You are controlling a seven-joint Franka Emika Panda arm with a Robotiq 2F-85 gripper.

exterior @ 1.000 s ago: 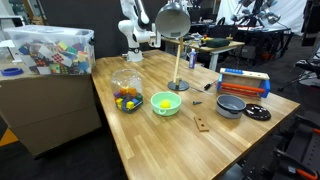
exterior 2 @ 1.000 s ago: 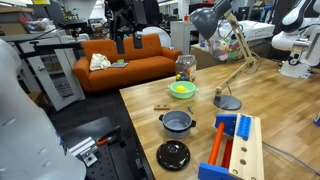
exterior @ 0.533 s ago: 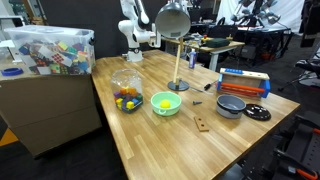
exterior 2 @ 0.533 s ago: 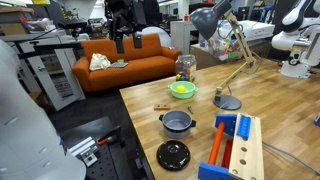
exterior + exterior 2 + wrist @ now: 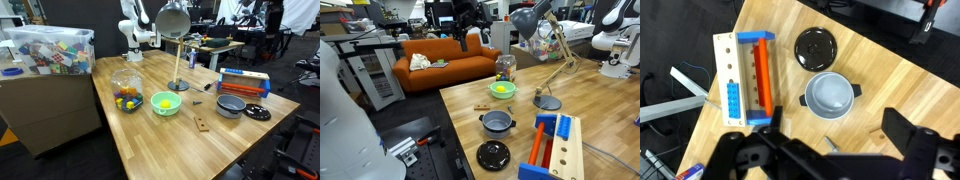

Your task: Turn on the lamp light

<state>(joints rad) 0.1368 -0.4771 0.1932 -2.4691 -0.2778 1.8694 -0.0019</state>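
Observation:
The lamp has a silver-grey dome shade (image 5: 172, 18), a thin light wood stem and a small round base (image 5: 178, 86), and stands mid-table. In an exterior view its shade (image 5: 528, 22) leans over the green bowl and its base (image 5: 548, 101) sits on the wood. No glow shows under the shade. My gripper (image 5: 470, 18) hangs high above the rack, grey pot and lid, level with the shade and apart from it. It also shows beside the shade in an exterior view (image 5: 142, 12). In the wrist view the gripper (image 5: 825, 142) is open and empty, and the lamp is out of view.
A green bowl (image 5: 166, 102), a clear bowl of coloured bits (image 5: 126, 95), a grey pot (image 5: 231, 105), its black lid (image 5: 257, 113), a blue-and-orange rack (image 5: 243, 84) and a small wood block (image 5: 203, 124) lie around the lamp. An orange sofa (image 5: 440, 60) stands behind.
My gripper has moved sideways toward the lamp shade, still high above the table. The lamp and the other things have not moved.

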